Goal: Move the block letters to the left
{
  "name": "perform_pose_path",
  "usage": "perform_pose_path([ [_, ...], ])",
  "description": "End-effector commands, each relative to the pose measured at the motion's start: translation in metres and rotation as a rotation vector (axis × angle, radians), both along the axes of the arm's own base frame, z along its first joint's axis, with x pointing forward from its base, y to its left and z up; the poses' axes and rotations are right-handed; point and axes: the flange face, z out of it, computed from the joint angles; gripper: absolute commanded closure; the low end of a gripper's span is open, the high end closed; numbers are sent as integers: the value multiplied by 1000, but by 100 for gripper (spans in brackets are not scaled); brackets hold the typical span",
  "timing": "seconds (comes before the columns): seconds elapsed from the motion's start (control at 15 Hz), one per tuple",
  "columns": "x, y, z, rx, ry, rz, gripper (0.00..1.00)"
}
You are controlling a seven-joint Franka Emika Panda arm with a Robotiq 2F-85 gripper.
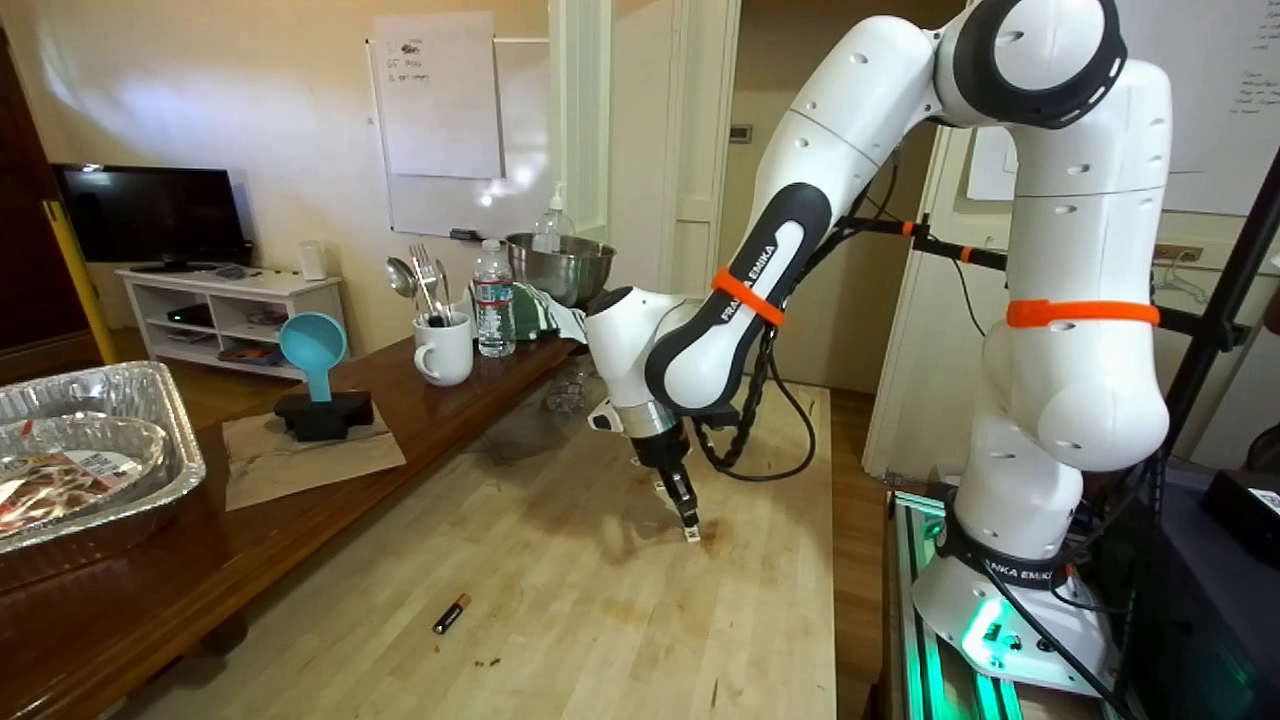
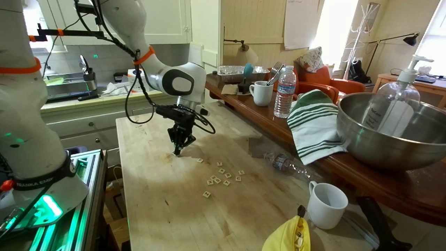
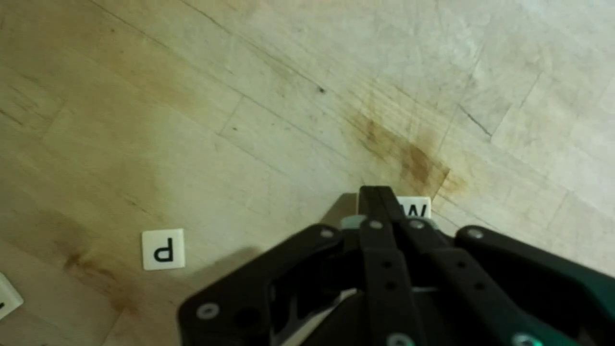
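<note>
Black screw-studded claw, pressed together, partly hides 1 square cream tile, M or W; 1 cream P tile lies apart on the pale wooden surface; white arm reads "FRANKA EMIKA".

The arm is glossy white and round-jointed, its black panel lettered FRANKA EMIKA. Orange straps hug it, and black cables loop loosely off it. There's a silvery collar, then a black gripper studded with bright screws. From here, the white base glows green.
</note>
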Motion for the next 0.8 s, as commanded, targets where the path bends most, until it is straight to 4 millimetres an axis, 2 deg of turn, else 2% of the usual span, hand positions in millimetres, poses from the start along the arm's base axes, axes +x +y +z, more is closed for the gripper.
perform_pose_path([
  [0.0,-11,14,-29,-12,67,-23,100],
  [0.2,-6,13,-20,-9,74,-23,100],
  [0.4,2,7,-2,-5,45,-33,100],
  [0.73,10,-4,18,6,15,-50,100],
])
